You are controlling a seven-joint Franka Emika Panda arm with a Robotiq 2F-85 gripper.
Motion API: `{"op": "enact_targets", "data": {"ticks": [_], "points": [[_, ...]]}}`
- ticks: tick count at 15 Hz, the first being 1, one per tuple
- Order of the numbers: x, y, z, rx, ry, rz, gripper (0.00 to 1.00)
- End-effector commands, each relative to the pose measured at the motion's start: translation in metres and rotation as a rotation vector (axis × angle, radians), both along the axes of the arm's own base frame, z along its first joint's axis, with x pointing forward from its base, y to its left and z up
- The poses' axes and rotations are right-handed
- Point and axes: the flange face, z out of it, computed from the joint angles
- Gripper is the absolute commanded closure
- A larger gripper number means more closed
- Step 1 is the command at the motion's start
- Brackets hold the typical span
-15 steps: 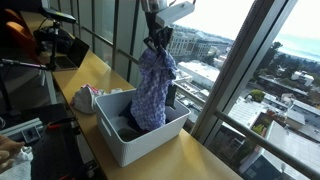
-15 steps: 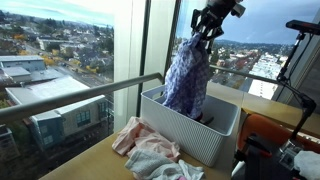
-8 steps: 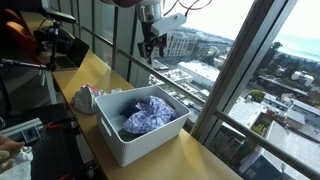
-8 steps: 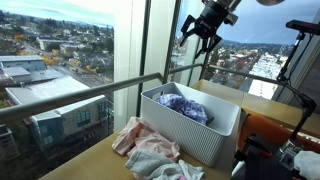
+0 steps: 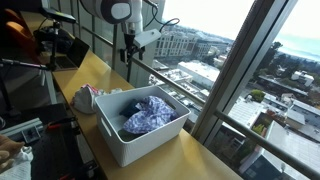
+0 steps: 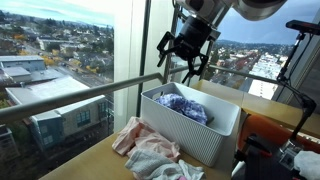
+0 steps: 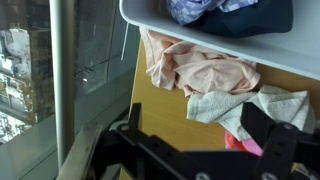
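Observation:
A blue patterned cloth (image 5: 148,115) (image 6: 185,104) lies crumpled inside the white bin (image 5: 150,144) (image 6: 200,137) on the wooden counter, beside a dark garment (image 7: 255,15). My gripper (image 5: 128,47) (image 6: 185,63) hangs open and empty high above the bin's end, toward the clothes pile. In the wrist view its two dark fingers (image 7: 270,130) spread wide over the pile: a pink garment (image 7: 205,70), a pale towel (image 7: 250,105) and a bright pink item (image 7: 243,146). In both exterior views the same pile (image 5: 86,97) (image 6: 150,150) sits next to the bin.
A window pane and a metal railing (image 6: 80,95) run right beside the counter. The window post (image 7: 65,70) stands close to the gripper. Camera gear (image 5: 55,45) and dark equipment (image 6: 270,150) crowd the counter's ends.
The gripper opened and let the blue cloth drop into the bin. It then moved away from above the bin toward the clothes pile.

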Motion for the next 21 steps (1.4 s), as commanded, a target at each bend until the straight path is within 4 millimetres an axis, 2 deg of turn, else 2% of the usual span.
{"op": "enact_targets", "data": {"ticks": [1, 3, 5, 10, 15, 18, 21], "points": [[0.009, 0.041, -0.048, 0.022, 0.053, 0.060, 0.00], [0.008, 0.055, -0.075, 0.012, 0.102, 0.082, 0.00], [0.009, 0.063, -0.094, 0.007, 0.138, 0.092, 0.00], [0.011, 0.070, -0.133, 0.016, 0.195, 0.103, 0.00], [0.006, 0.087, -0.197, 0.004, 0.272, 0.109, 0.00], [0.006, 0.091, -0.228, -0.012, 0.311, 0.112, 0.00], [0.009, 0.092, -0.251, -0.033, 0.333, 0.111, 0.00]]}}
